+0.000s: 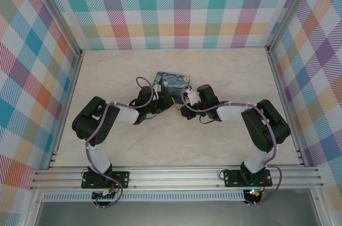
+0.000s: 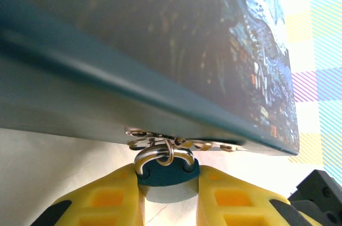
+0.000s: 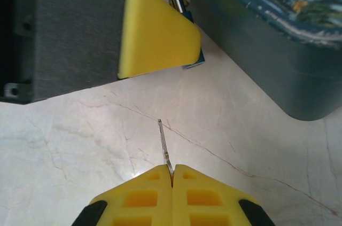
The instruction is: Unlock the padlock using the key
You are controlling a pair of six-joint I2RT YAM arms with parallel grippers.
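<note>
Top view: both arms meet at the tin near the table's middle. Left wrist: the left gripper is open around the padlock, which is shackled to the tin's hasp. Right wrist: the right gripper is pinched together on the key, which sits apart from the padlock.

top: overhead, looks down from behind | wrists: very close, facing tin | shared: seemingly padlock

Painted tin on marbled table
</note>
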